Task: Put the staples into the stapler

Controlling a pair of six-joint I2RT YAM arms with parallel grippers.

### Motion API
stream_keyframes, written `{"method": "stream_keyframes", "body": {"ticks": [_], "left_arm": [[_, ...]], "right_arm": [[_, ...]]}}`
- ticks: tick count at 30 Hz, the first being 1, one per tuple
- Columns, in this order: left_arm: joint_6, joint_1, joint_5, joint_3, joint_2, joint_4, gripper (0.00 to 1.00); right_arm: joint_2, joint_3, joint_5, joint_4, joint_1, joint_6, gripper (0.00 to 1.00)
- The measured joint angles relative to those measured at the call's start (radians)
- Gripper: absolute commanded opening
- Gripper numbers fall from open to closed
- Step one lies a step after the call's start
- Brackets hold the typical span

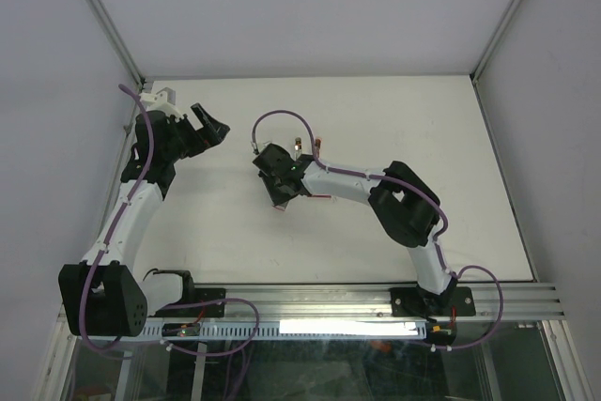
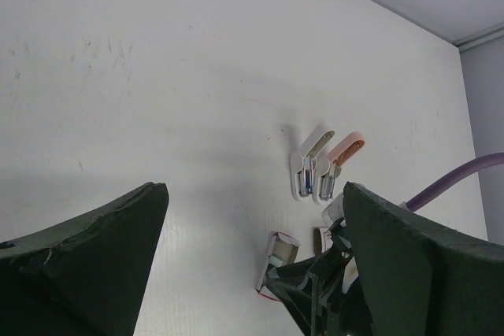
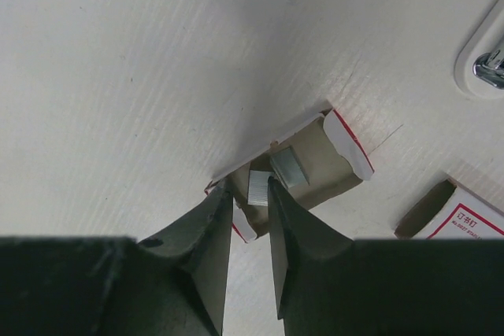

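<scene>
In the right wrist view, the little red-and-white box's tray (image 3: 315, 171) lies open on the table. Two silvery staples strips lie in it, one (image 3: 259, 187) between my right fingertips and one (image 3: 290, 166) just beyond. My right gripper (image 3: 248, 186) is low over the tray with its jaws narrowly apart. The right finger touches the near strip, and a gap shows on the left. A white stapler (image 2: 303, 164) and a pink stapler (image 2: 340, 161) lie open side by side past the tray (image 2: 280, 252). My left gripper (image 2: 253, 190) is wide open and empty, raised at the far left (image 1: 214, 127).
The box's sleeve (image 3: 461, 214) lies to the right of the tray. An edge of the white stapler (image 3: 487, 57) shows at the upper right of the right wrist view. The enclosure walls (image 1: 103, 25) surround the white table (image 1: 423, 110).
</scene>
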Motion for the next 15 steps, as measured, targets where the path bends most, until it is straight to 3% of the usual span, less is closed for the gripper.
{"method": "stream_keyframes", "body": {"ticks": [15], "left_arm": [[0.000,0.000,0.001,0.000,0.000,0.000,0.97]], "right_arm": [[0.013,0.000,0.027,-0.013,0.001,0.014,0.28]]}}
